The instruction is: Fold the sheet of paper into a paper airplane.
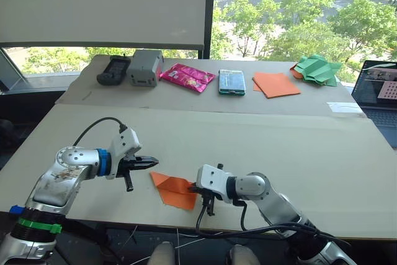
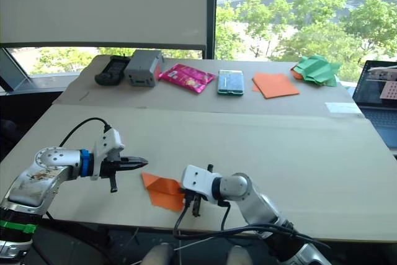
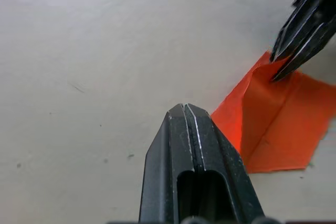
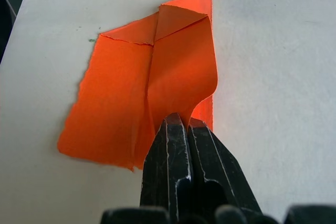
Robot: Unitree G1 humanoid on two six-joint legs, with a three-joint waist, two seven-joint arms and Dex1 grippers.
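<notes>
table [image 1: 260,141] | right hand [image 4: 179,120] pinching sheet of paper [image 4: 126,93] | left hand [image 3: 185,109] closed, empty

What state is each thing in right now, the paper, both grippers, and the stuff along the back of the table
sheet of paper: partly folded, one flap lifted.
right gripper: shut on the paper's lifted flap.
left gripper: shut, empty, beside the paper, not touching.
stack of orange sheets: flat, unfolded.
green crumpled paper: crumpled.
laptop: open, screen lit.
pink packet: lying flat.
</notes>
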